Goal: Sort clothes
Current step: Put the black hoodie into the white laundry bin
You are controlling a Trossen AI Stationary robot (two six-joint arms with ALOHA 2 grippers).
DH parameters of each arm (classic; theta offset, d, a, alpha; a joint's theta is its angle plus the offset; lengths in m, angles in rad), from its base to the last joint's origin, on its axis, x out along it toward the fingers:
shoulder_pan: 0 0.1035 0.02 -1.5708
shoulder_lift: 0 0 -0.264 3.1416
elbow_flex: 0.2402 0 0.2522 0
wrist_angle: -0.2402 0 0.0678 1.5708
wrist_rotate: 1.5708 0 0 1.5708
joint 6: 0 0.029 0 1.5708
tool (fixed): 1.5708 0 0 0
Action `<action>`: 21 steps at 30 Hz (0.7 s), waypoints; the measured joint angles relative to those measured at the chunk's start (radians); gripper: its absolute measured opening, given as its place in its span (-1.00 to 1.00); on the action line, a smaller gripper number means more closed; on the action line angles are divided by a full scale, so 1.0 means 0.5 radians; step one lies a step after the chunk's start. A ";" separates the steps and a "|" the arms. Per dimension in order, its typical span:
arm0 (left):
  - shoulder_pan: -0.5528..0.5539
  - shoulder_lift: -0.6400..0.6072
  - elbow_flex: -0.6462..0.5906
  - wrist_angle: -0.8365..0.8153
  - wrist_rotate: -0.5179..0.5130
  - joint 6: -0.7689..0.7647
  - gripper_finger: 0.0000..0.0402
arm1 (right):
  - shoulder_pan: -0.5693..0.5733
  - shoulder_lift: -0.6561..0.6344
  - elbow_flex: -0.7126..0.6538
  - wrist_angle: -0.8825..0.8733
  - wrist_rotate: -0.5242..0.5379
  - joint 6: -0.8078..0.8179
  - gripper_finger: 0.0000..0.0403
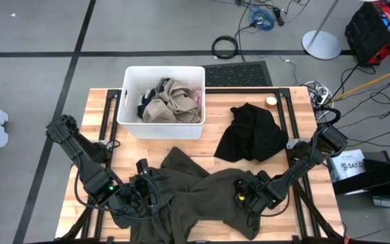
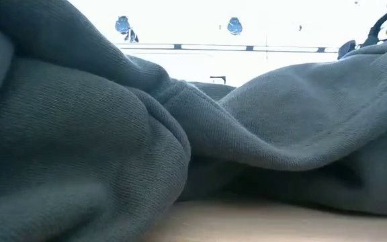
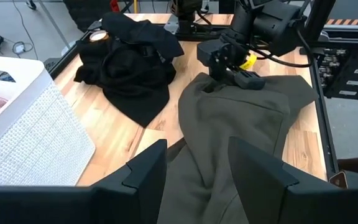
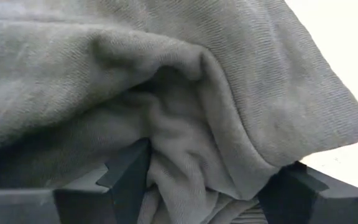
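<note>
Nearest the front edge of the wooden table (image 1: 100, 112), a dark olive green garment (image 1: 202, 190) lies spread and rumpled across the boards, filling most of the low view. Only the right gripper is down on it. Above its left end the left gripper (image 3: 194, 177) has nothing between its parted fingers. At its right end the right gripper (image 4: 207, 177) has a bunched fold sitting between its parted fingers; whether that fold is clamped I cannot tell.

Farther back on the right, apart from the olive piece, a black garment (image 1: 252, 132) sits in a crumpled heap on the wood.

Farthest back, left of centre, the white plastic bin (image 1: 161, 125) stands upright and holds a tan khaki garment (image 1: 171, 105) on top, a pale pink one (image 1: 196, 96) against the right wall and a navy blue one (image 1: 147, 102) toward the left wall.
</note>
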 joint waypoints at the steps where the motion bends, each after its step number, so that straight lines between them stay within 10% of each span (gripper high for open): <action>1: 0.000 0.000 0.000 -0.001 0.000 0.000 -0.10 | -0.004 0.000 0.000 0.001 -0.004 0.004 0.22; 13: 0.000 0.000 0.000 -0.002 0.000 0.000 -0.10 | -0.043 -0.002 0.000 0.212 -0.132 -0.141 -0.87; 21: 0.002 0.000 0.000 -0.002 0.000 0.028 -0.10 | -0.104 -0.231 0.041 0.088 -0.132 -0.382 -0.87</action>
